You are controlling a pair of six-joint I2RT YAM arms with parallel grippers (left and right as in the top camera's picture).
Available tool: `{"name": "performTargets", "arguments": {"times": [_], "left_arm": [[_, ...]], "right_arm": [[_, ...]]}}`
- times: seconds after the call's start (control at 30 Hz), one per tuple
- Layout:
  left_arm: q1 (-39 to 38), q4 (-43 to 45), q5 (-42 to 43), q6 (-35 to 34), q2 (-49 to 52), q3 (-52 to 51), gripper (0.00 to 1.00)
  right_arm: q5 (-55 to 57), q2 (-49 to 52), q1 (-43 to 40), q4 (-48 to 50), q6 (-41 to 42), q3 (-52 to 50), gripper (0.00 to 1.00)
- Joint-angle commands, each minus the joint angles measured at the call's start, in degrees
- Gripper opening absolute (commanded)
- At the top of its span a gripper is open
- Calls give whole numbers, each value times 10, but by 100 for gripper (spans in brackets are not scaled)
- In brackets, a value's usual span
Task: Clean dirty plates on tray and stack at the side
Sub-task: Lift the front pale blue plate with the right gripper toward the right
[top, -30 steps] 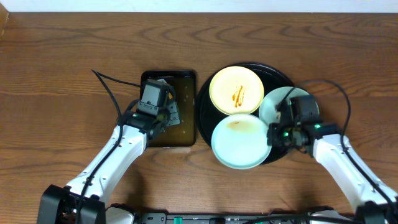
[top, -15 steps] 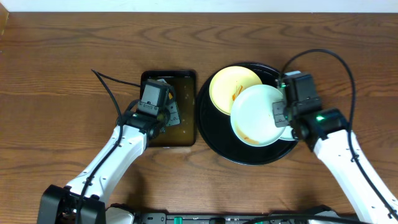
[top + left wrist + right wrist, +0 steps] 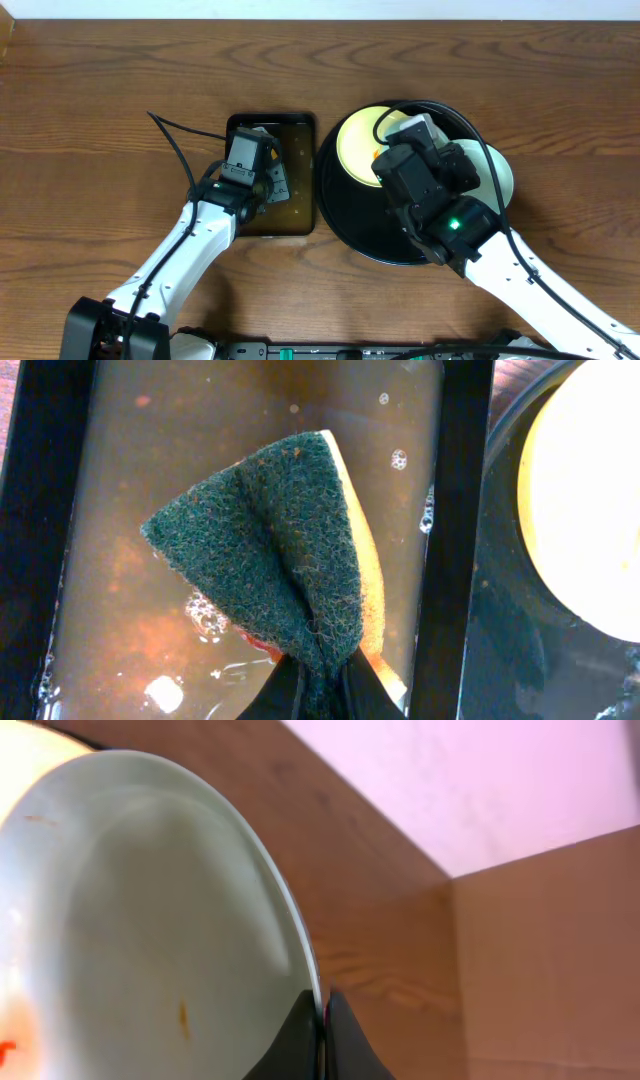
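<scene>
**A:** What did the near arm have?

**B:** The left gripper (image 3: pixel 312 695) had its jaws pinched together on the green sponge (image 3: pixel 270 550), over the pan (image 3: pixel 465 510) of brown water at the tray's 9 o'clock.

**A:** And the other?

**B:** The right gripper (image 3: pixel 322 1030) had its jaws clamped on the rim of a pale plate (image 3: pixel 150 920), tipped on edge above the tray (image 3: pixel 345 215). Orange streaks marked its face.

**A:** Farther out?

**B:** The yellow plate (image 3: pixel 355 150) lay on the tray at 11 o'clock. A pale edge (image 3: pixel 503 175) showed at 3 o'clock, and I couldn't tell whose.

**A:** Progress?

**B:** Early, I judged. Nothing was stacked on the worktop (image 3: pixel 100 100), and wiping and stacking remained for every plate.
</scene>
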Motion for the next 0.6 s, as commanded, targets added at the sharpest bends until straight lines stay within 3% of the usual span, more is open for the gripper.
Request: {"name": "performTargets", "arguments": {"times": [0.0,0.07,0.3,0.47,0.57], "left_arm": [[2,-1,-9,5,-3,2,8],[2,-1,-9,5,-3,2,8],[2,-1,-9,5,-3,2,8],[2,-1,-9,5,-3,2,8],[2,-1,-9,5,-3,2,8]], "right_arm": [[36,-4,9,24,-81,11,1],[40,-4,19,29,-110,11,1],[62,-4,20,42,-86,11,1],[55,-4,9,43,12,11,1],[-39,-4,-28,23,94,11,1]]}}
